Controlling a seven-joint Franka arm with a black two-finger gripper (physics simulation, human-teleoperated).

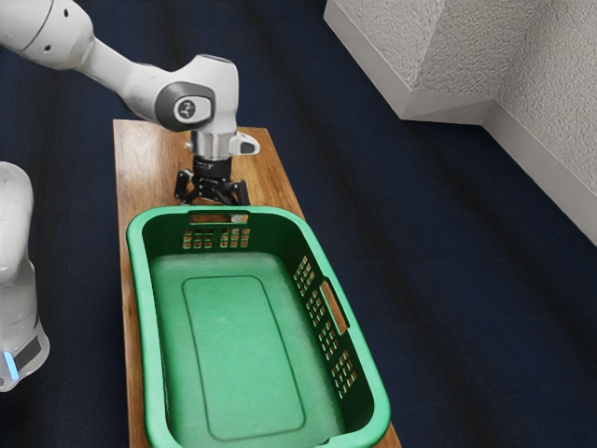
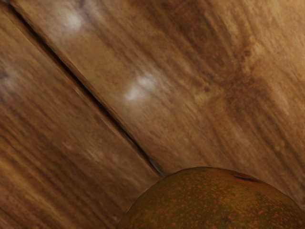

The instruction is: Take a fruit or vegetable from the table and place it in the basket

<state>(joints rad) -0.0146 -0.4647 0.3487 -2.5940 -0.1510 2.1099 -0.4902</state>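
- Reaching down for the brownish, speckled fruit (image 2: pixel 214 202) was, as I judged it, the step in hand; the green basket (image 1: pixel 145 308) had nothing inside it that I could make out.
- The fruit was just under the hand, at the wooden table (image 1: pixel 149 163), near a dark seam between two boards.
- The next move called for centring the pincer (image 1: pixel 214 202) over the fruit, closing on its sides, then lifting well above the basket's near rim before carrying it across.
- The pincer looked released, its black fingers (image 1: pixel 184 191) spread wide, with no grip on anything that I could see.
- Whether either fingertip brushed the fruit, I could not tell; the tips were down close beside the basket's end, so a sideways swing might have knocked it.
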